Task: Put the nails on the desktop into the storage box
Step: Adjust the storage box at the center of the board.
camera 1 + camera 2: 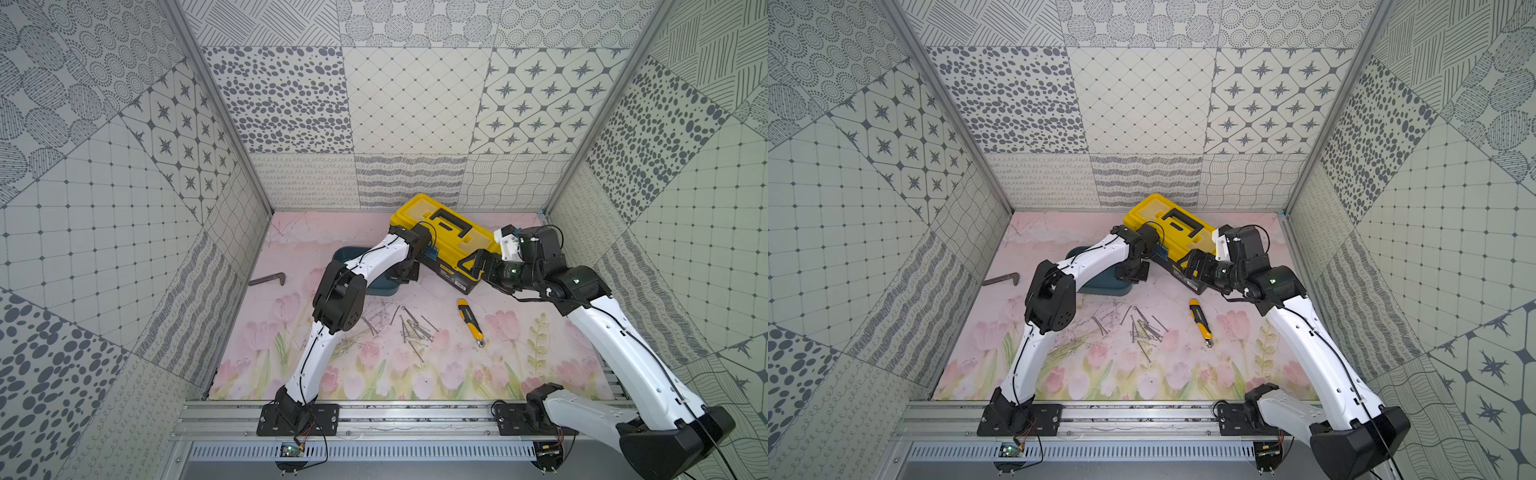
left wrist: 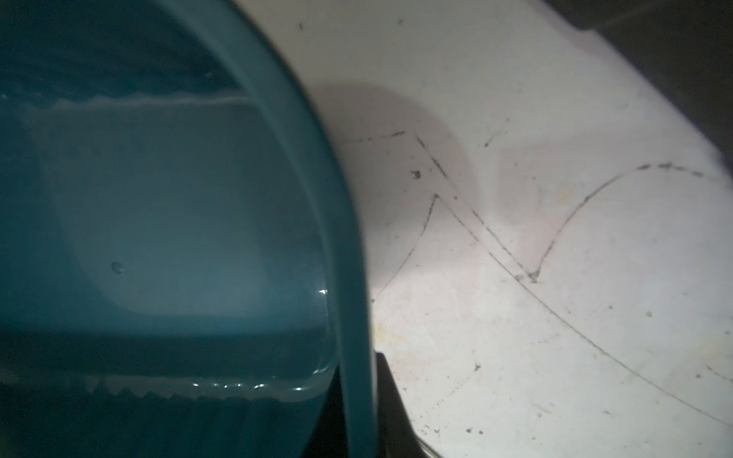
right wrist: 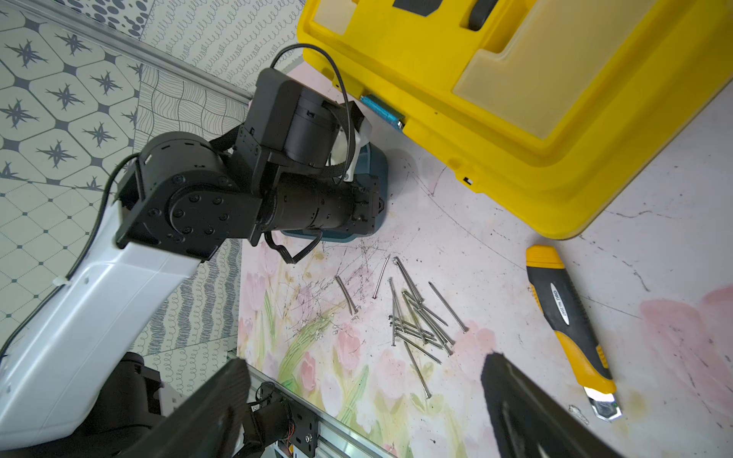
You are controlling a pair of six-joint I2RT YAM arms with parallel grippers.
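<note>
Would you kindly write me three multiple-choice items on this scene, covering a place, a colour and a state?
1. The nails lie: A on the desktop; B on a shelf; C in a jar.
2. The toolbox lid is: A red; B yellow; C green.
3. The right end effector is: A shut empty; B shut on a cloth; C open.
A: they lie scattered on the tulip print. B: bright yellow in both top views. C: its fingers stand wide apart.
</note>
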